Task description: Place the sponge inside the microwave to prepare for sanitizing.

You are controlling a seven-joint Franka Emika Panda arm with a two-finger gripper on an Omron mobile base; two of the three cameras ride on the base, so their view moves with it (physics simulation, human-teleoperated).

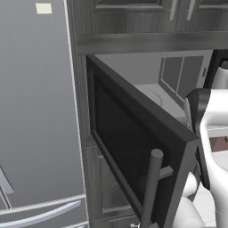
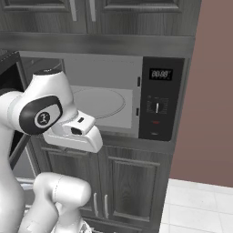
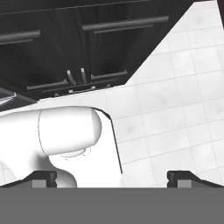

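The microwave (image 2: 104, 75) is built into dark cabinetry and stands open, showing a light grey interior with a round turntable (image 2: 100, 102) and nothing on it. Its black control panel (image 2: 159, 104) is on the right. The dark glass door (image 1: 129, 142) swings out to the left, with its grey bar handle (image 1: 151, 187) near the camera. The sponge is out of view. My gripper (image 3: 113, 178) points down at the floor and is open, its two dark fingertips (image 3: 43, 177) far apart with no object between them. My arm folds in front of the microwave's lower left.
A grey fridge (image 1: 35, 111) stands left of the microwave. Dark cabinet doors (image 2: 132, 191) sit below it and more above. A maroon wall (image 2: 214, 91) bounds the right side. White floor tiles (image 3: 175, 109) lie under the hand.
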